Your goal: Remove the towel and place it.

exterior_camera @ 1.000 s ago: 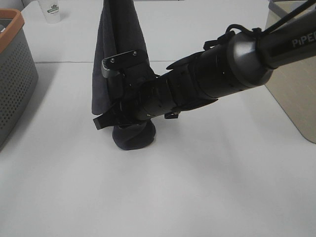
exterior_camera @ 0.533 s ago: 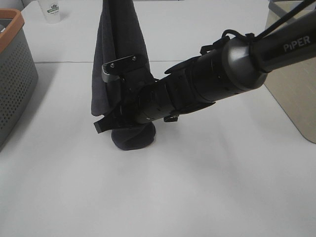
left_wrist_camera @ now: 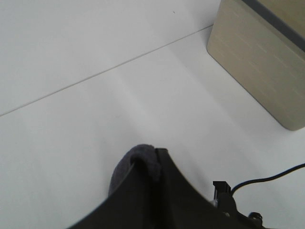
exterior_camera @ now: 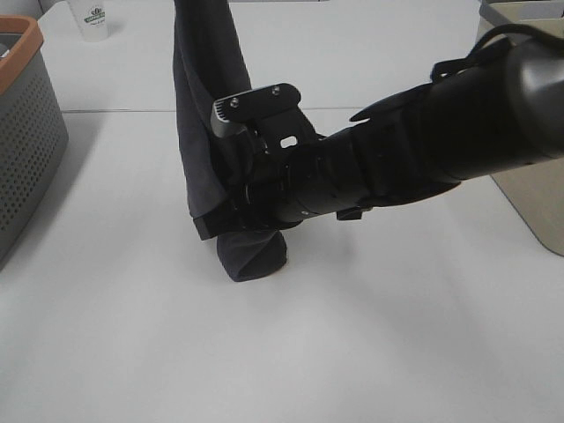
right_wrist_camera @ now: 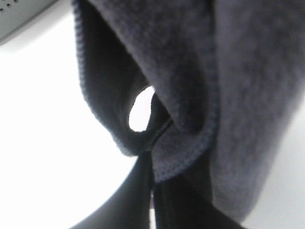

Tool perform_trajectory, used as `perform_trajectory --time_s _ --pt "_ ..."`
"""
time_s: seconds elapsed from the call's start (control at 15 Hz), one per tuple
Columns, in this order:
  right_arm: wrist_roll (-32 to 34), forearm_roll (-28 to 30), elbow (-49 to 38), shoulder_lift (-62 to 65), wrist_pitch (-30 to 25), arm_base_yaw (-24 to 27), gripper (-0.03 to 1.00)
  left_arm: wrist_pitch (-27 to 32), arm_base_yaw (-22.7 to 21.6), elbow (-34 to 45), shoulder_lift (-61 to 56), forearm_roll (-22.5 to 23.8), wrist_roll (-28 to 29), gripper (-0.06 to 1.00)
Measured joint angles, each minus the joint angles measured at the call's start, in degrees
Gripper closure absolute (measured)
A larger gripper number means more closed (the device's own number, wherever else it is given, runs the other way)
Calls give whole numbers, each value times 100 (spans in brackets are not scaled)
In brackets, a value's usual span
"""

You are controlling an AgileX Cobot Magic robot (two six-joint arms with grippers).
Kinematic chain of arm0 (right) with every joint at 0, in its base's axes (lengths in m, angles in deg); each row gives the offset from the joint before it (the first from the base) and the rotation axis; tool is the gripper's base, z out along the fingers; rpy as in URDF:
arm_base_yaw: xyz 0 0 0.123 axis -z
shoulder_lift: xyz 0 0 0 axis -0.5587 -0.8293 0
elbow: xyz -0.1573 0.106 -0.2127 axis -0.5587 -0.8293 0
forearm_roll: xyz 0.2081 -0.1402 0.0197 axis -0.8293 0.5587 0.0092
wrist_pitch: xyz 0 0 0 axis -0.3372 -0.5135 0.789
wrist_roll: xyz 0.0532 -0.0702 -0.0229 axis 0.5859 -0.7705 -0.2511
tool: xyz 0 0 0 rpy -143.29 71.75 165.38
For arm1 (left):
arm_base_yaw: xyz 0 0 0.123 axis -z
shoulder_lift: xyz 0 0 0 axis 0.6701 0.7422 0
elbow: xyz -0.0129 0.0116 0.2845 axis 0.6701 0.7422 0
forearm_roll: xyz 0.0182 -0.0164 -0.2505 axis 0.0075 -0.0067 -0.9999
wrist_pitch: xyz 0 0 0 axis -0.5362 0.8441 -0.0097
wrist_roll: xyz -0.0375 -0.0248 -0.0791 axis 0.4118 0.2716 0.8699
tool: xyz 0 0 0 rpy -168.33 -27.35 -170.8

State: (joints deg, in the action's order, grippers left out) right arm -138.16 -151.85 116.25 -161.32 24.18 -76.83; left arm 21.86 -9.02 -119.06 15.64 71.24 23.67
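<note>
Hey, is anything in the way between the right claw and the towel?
Nothing visible is. The right claw is right up against the towel: dark cloth fills its wrist view, with a stitched edge at the fingertips. The towel's lower end sits bunched on the white table.

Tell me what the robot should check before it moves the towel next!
1. The right gripper pinches the towel: ok, fingers closed on its stitched edge.
2. The left gripper holds the top: ok.
3. Bottom end lifted off the table: not ok, it looks bunched there.
4. The basket stands apart from the towel: ok.
5. The cup stands apart too: ok.
</note>
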Motion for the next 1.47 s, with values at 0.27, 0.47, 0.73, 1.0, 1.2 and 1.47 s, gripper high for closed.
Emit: perform_trajectory --time_s 0.27,0.47,0.73,1.0,1.2,1.47 --pt "-6 0 -722 1054 0 0 95 17 -6 -453 0 -109 0 94" --pt "-6 304 -1089 1770 -11 0 95 143 -6 -527 0 -120 0 94" --pt "-11 728 -1627 2372 -6 0 95 309 -6 -527 -29 510 201 94" --pt "-138 865 -1805 2905 166 0 95 315 -6 -527 -29 1077 728 94" --pt "-172 882 -1805 2951 74 0 95 344 -6 -527 -29 1226 1501 94" --pt "945 2401 -1891 2956 -1060 0 95 344 -6 -527 -40 1616 1776 94"
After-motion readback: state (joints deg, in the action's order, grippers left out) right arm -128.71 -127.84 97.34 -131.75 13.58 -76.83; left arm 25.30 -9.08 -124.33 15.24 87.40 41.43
